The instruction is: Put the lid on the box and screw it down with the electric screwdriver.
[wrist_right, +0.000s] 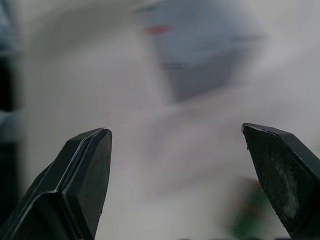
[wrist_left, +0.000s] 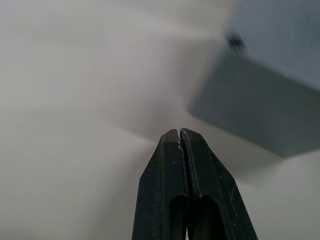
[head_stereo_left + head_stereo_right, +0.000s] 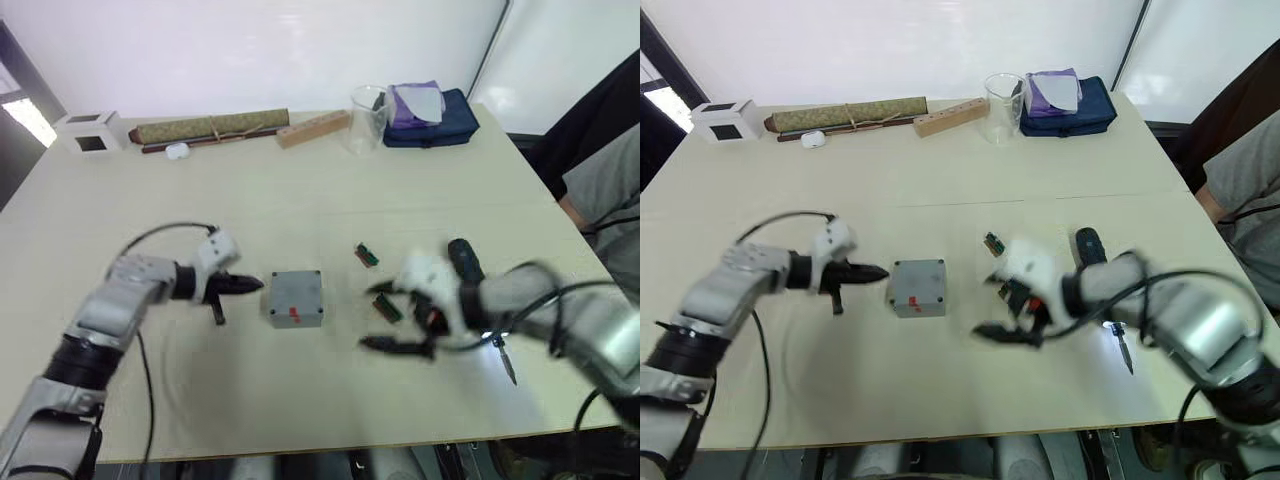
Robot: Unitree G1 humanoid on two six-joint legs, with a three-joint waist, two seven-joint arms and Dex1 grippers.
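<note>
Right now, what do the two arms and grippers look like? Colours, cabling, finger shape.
Both arms have silver-grey metal segments with black joints, and a white housing sits at each wrist. A thin black cable loops loosely along each forearm. The left gripper and the right gripper each carry two matte black fingers, thick and angular, tapering to blunt chamfered tips with a finely speckled surface.

White cube (image 3: 90, 131), rolled mat (image 3: 212, 127), beaker (image 3: 368, 120), blue pouch (image 3: 432, 118) along far edge
</note>
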